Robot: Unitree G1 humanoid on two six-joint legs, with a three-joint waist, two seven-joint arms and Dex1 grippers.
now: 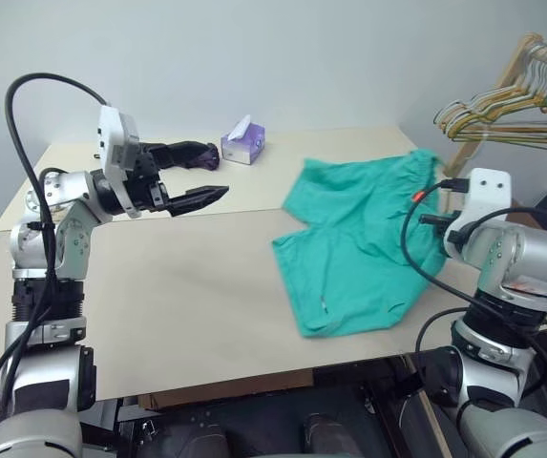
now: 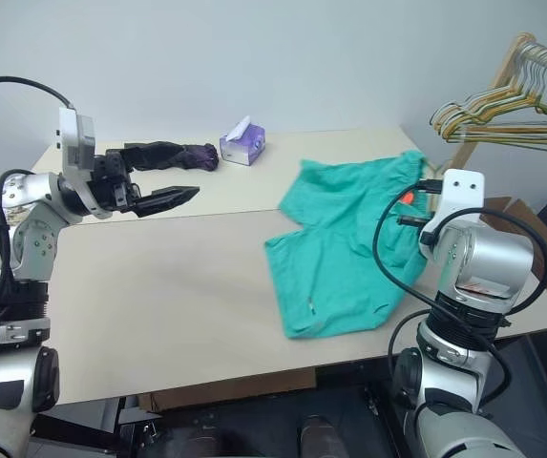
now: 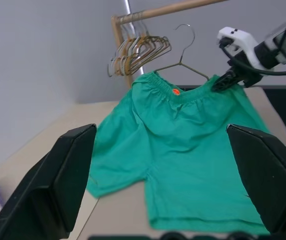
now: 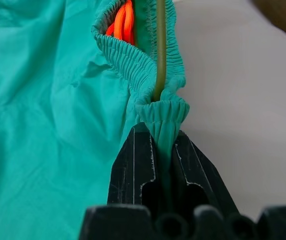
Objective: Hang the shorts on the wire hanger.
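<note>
The teal-green shorts (image 1: 349, 239) are held up over the right half of the table (image 1: 158, 286), waistband toward the far right edge, with a small orange tag (image 3: 175, 91) inside the band. The thin olive wire hanger (image 3: 182, 62) rises out of the waistband, and its wire (image 4: 160, 50) runs down into the gathered elastic. My right gripper (image 4: 157, 132) is shut on the bunched corner of the waistband where the wire enters. My left gripper (image 1: 201, 196) hangs above the table's left side, well apart from the shorts, open with nothing between its fingers (image 3: 68, 175).
A purple tissue box (image 1: 242, 143) and a dark folded umbrella (image 1: 189, 153) sit at the back of the table behind my left gripper. A bunch of coloured hangers (image 1: 512, 110) hangs on a wooden rack beyond the table's right corner.
</note>
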